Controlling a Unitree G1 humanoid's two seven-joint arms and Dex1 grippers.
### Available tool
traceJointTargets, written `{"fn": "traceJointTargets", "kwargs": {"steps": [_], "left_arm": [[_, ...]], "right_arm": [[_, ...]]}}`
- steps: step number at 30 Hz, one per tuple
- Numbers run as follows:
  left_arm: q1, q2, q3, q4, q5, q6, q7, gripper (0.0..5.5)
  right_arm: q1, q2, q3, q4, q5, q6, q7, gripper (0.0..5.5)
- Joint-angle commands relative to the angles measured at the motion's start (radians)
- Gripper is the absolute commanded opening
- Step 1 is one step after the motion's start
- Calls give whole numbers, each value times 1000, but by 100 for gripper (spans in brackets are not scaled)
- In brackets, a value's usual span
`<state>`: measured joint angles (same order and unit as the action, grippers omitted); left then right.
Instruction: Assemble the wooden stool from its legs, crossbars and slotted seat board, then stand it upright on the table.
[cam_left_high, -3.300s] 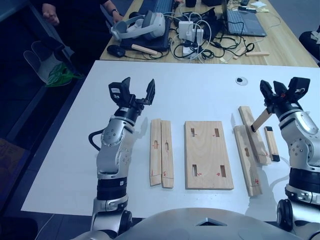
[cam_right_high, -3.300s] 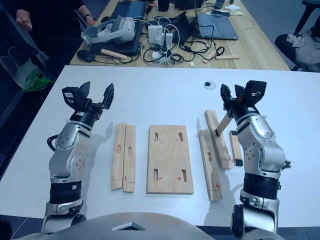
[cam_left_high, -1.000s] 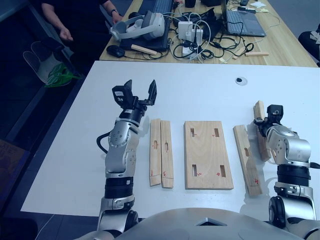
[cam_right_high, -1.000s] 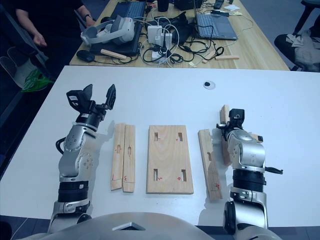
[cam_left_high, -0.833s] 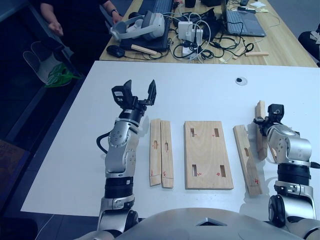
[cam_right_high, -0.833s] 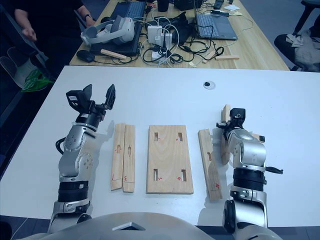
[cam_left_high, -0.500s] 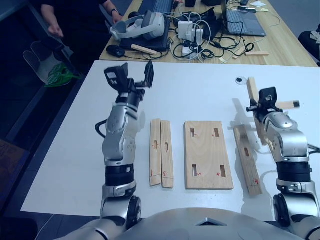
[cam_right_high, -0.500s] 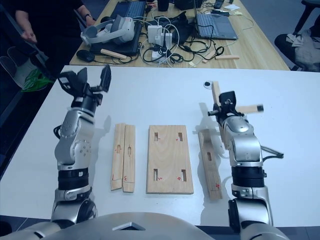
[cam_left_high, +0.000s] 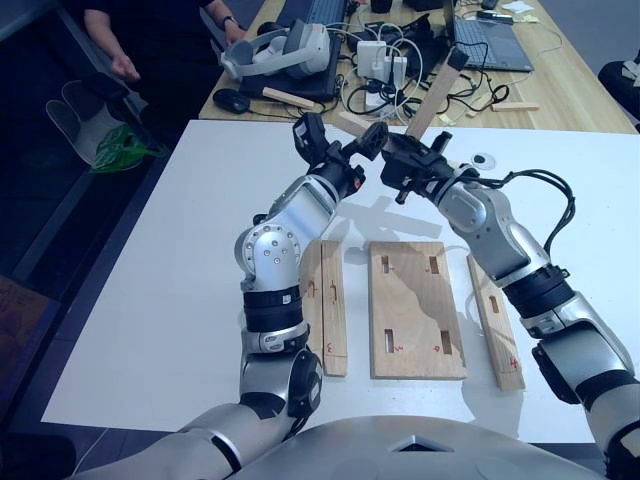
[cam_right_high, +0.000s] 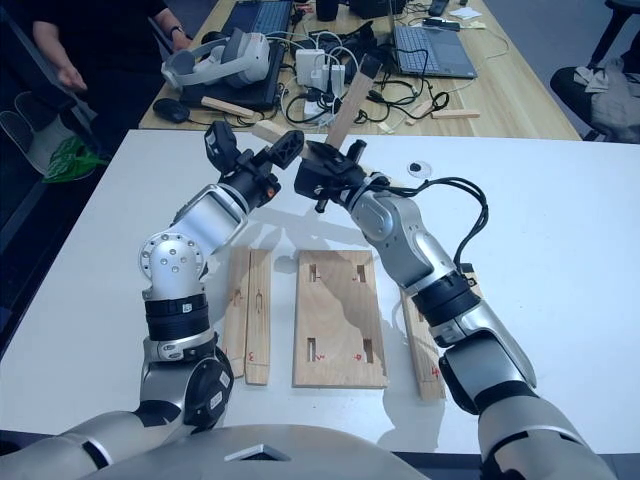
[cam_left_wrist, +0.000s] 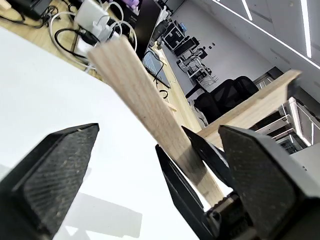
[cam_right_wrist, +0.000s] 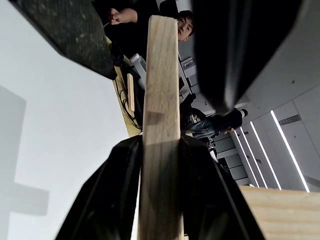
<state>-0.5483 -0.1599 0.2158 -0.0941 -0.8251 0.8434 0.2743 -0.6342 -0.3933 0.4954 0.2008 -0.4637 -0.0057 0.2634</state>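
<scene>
— Right tool (cam_left_high: 408, 160) in the left eye view: how does it stand?
— Clamped on a leg (cam_left_high: 350, 124), which it holds in the air at 12 o'clock from the seat board (cam_left_high: 415, 310). A crossbar (cam_left_high: 437, 90) crosses that leg at the tool and points up toward 1 o'clock; its tip is dark.
— And the left tool (cam_left_high: 340, 135)?
— It sits at 9 o'clock from the right tool. Its fingers are spread, one on each side of the leg's free end.
— What lies on the worktop (cam_left_high: 140, 330)?
— The seat board lies flat with its slots facing up. A pair of legs (cam_left_high: 322, 300) lies side by side just beside it at 9 o'clock. A single leg (cam_left_high: 495, 320) lies near it at 3 o'clock.
— Left wrist view?
— Both pads (cam_left_wrist: 50, 170) stand wide apart. The leg runs between them with a gap on each side. Farther along, the right tool's dark fingers (cam_left_wrist: 180, 195) close around it, and the crossbar juts off beyond.
— Right wrist view?
— The right tool's own fingers squeeze the leg from both sides. From there the leg runs on between the left tool's pads.
</scene>
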Motion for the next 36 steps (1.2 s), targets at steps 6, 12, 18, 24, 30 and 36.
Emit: {"fn": "traceJointTargets", "kwargs": {"steps": [6,12,18,24,30,36], "left_arm": [[-134,-126,85,53,-113,-200,160,422],[-117,-130,40,41,-197,-227,209,328],[-116,-118,9,33,-248,-260,245,238],[-111,-108,-15,30,-273,-290,261,144],[-112,-97,-27,33,-278,-334,274,131],[-112,-91,-37,36,-279,-358,278,125]], "right_arm": [[25,32,6,-20,-57,-89,9,102],[42,50,3,-19,-81,-114,6,102],[50,58,-2,-6,-96,-123,4,102],[50,77,-7,8,-106,-114,-7,102],[58,94,0,7,-116,-105,-11,102],[63,81,26,6,-131,-135,17,151]]}}
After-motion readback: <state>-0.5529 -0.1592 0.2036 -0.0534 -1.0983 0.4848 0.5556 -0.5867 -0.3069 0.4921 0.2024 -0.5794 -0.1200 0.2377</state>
